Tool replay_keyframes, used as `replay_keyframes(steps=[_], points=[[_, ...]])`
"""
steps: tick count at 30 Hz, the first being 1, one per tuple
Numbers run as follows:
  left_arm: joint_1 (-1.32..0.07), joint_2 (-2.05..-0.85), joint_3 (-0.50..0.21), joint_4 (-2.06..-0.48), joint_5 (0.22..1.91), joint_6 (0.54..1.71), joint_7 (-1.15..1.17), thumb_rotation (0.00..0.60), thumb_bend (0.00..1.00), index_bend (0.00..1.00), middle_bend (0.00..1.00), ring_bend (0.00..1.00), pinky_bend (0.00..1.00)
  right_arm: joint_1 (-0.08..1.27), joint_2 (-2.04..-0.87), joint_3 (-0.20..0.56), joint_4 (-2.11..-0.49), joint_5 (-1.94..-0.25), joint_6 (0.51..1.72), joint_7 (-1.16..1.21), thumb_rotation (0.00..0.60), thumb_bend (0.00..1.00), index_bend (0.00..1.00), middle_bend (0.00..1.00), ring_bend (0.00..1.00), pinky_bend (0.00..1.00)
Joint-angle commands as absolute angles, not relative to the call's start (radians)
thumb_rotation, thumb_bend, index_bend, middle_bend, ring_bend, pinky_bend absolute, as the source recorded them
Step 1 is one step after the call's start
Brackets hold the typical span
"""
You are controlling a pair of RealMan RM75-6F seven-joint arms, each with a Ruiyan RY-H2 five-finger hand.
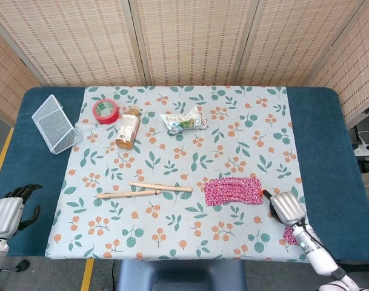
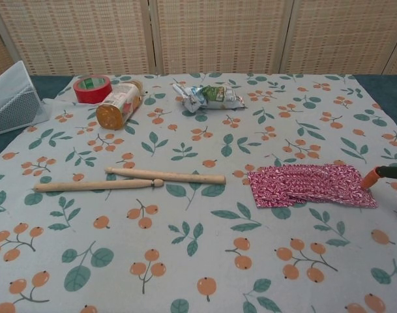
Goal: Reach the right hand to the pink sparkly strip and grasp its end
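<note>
The pink sparkly strip (image 1: 232,191) lies flat on the floral cloth, right of centre; in the chest view the strip (image 2: 312,185) reaches almost to the right edge. My right hand (image 1: 285,207) is just right of it, back up, holding nothing. A dark finger's orange tip sits at the strip's right end. In the chest view an orange fingertip (image 2: 369,177) of that hand (image 2: 388,173) touches that end. A small pink scrap (image 1: 289,233) shows beside the right wrist. My left hand (image 1: 8,209) hangs off the table's lower left, fingers loosely apart, empty.
Two wooden sticks (image 1: 145,190) lie left of the strip. Further back are a lying bottle (image 1: 128,127), a red tape roll (image 1: 105,111), a crumpled wrapper (image 1: 183,120) and a wire mesh holder (image 1: 54,123) at the far left.
</note>
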State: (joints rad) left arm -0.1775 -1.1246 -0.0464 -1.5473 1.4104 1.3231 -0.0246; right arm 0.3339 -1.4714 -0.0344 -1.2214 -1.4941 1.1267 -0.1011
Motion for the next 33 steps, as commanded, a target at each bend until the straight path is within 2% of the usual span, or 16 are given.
replay_keyframes(steps=[1, 6, 20, 33], points=[[-0.178, -1.125, -0.047, -1.547, 1.408, 1.321, -0.023, 0.600, 0.48, 0.24, 0.27, 0.26, 0.38, 0.332, -1.471, -0.037, -1.226, -1.506, 1.141, -0.097, 0.600, 1.00, 0.25, 0.83, 0.93, 0.77], [-0.180, -1.126, -0.047, -1.548, 1.404, 1.317, -0.021, 0.600, 0.48, 0.24, 0.27, 0.26, 0.38, 0.327, -1.475, -0.038, -1.231, -1.520, 1.161, -0.099, 0.600, 1.00, 0.25, 0.83, 0.93, 0.77], [-0.181, -1.125, -0.044, -1.551, 1.406, 1.316, -0.016, 0.600, 0.48, 0.24, 0.27, 0.26, 0.38, 0.363, -1.518, -0.023, -1.155, -1.500, 1.091, -0.086, 0.600, 1.00, 0.29, 0.83, 0.93, 0.77], [-0.179, -1.121, -0.044, -1.555, 1.407, 1.318, -0.020, 0.600, 0.48, 0.24, 0.27, 0.26, 0.38, 0.346, -1.512, 0.029, -1.105, -1.396, 1.077, -0.159, 0.600, 1.00, 0.31, 0.83, 0.93, 0.77]])
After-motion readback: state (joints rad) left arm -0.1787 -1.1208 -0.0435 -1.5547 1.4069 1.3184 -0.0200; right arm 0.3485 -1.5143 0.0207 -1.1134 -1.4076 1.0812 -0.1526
